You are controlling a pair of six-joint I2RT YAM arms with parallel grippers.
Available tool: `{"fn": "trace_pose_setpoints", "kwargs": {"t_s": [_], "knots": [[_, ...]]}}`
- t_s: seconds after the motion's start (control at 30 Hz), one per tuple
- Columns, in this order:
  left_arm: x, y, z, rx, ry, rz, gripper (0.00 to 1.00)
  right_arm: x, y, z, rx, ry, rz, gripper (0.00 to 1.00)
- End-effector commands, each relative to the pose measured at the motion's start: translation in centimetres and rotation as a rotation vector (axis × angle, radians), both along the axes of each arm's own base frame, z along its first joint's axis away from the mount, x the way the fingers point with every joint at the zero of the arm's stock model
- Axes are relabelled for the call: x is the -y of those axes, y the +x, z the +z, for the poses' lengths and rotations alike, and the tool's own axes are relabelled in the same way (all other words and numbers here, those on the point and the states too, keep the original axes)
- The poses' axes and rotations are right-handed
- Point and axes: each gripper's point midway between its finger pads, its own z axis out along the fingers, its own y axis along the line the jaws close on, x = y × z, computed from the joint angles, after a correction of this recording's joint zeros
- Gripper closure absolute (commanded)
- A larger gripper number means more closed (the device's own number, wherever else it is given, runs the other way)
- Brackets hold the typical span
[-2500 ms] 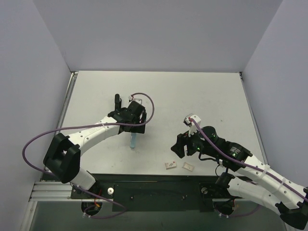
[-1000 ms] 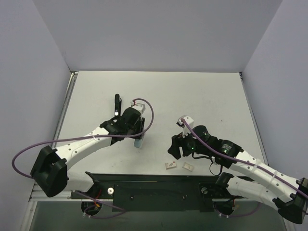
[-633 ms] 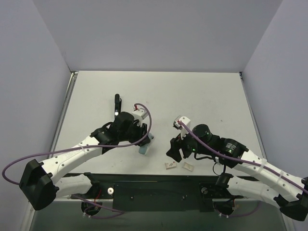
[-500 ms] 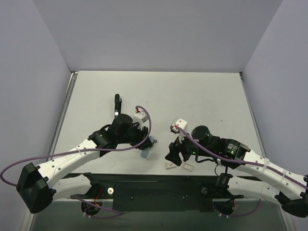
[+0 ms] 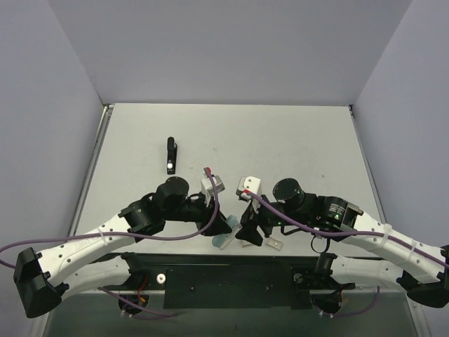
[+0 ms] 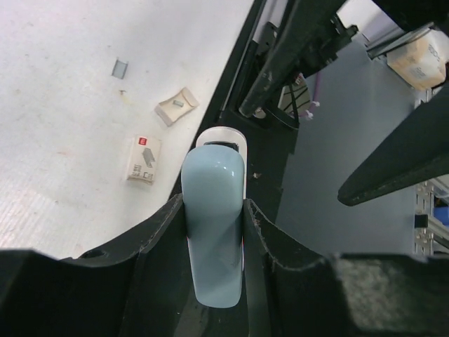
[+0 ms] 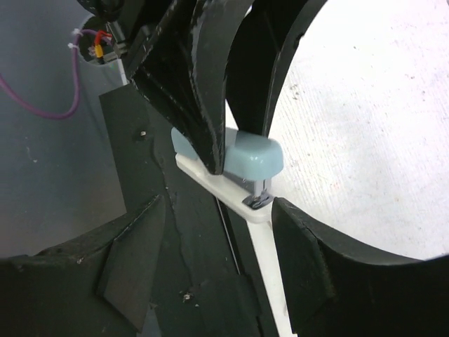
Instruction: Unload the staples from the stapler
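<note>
One stapler [image 6: 214,189]: pale blue top on a white base, held up over the near edge of the table [image 5: 280,140], between the two arms.
Left gripper [image 6: 212,246]: clenched on the stapler's body, one finger on each flank.
Right gripper [image 7: 217,203]: released, its fingers spread to either side of the stapler's nose; we cannot tell whether either finger touches it.
Handling: we judge it light and rigid. The smooth plastic shell is likely to slip under a shallow pinch, and the hinged top would swing if only one half were held.
Where to hold: we would pin the flanks and take the top near the nose, clear of the metal mouth [image 7: 258,200].
Card pieces: two by our count, a red-marked piece [image 6: 142,159] and a plain piece [image 6: 176,107], lying near each other by the table's front edge.
Loose staple strip [image 6: 120,68]: one, short, farther in.
Black object [image 5: 170,154]: one, well apart at the far left; too small for us to name.
</note>
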Motion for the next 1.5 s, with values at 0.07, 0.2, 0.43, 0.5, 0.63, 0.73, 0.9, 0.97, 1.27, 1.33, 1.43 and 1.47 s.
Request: {"fn": "trace_pose_setpoints", "kwargs": {"t_s": [0.07, 0.2, 0.43, 0.5, 0.63, 0.73, 0.9, 0.97, 1.27, 1.33, 1.43, 1.47], "knots": [[0.8, -2.2, 2.8, 0.091, -0.123, -0.113, 1.00, -0.8, -1.7, 2.6, 0.003, 0.070, 0.114, 0.43], [0.8, -3.3, 3.4, 0.104, -0.145, -0.151, 1.00, -0.7, -2.0, 2.5, -0.004, 0.073, 0.126, 0.43], [0.4, -4.7, 4.6, 0.129, -0.189, -0.195, 1.00, -0.4, -2.6, 2.6, -0.008, 0.087, 0.146, 0.44], [0.3, -5.0, 4.9, 0.137, -0.203, -0.202, 1.00, -0.5, -2.8, 2.5, -0.014, 0.090, 0.156, 0.44], [0.2, -5.3, 5.5, 0.142, -0.224, -0.212, 1.00, -0.7, -3.4, 2.5, -0.027, 0.106, 0.189, 0.49], [0.1, -5.4, 5.7, 0.147, -0.234, -0.213, 1.00, -0.9, -3.6, 2.4, -0.034, 0.110, 0.202, 0.53], [0.1, -5.5, 5.9, 0.153, -0.243, -0.216, 1.00, -1.2, -3.9, 2.4, -0.043, 0.124, 0.224, 0.66], [0.1, -5.5, 5.9, 0.154, -0.244, -0.218, 1.00, -1.3, -4.1, 2.4, -0.051, 0.127, 0.231, 0.69], [-0.1, -6.0, 6.5, 0.161, -0.269, -0.238, 1.00, -1.8, -4.3, 1.8, -0.065, 0.128, 0.250, 0.70], [-0.1, -6.1, 6.5, 0.164, -0.273, -0.241, 1.00, -1.8, -4.3, 1.8, -0.065, 0.128, 0.250, 0.71], [-0.1, -6.2, 6.6, 0.166, -0.282, -0.245, 1.00, -2.0, -4.3, 1.7, -0.073, 0.130, 0.254, 0.71], [-0.1, -6.2, 6.5, 0.164, -0.278, -0.245, 1.00, -2.1, -4.3, 1.6, -0.077, 0.131, 0.255, 0.71]]}}
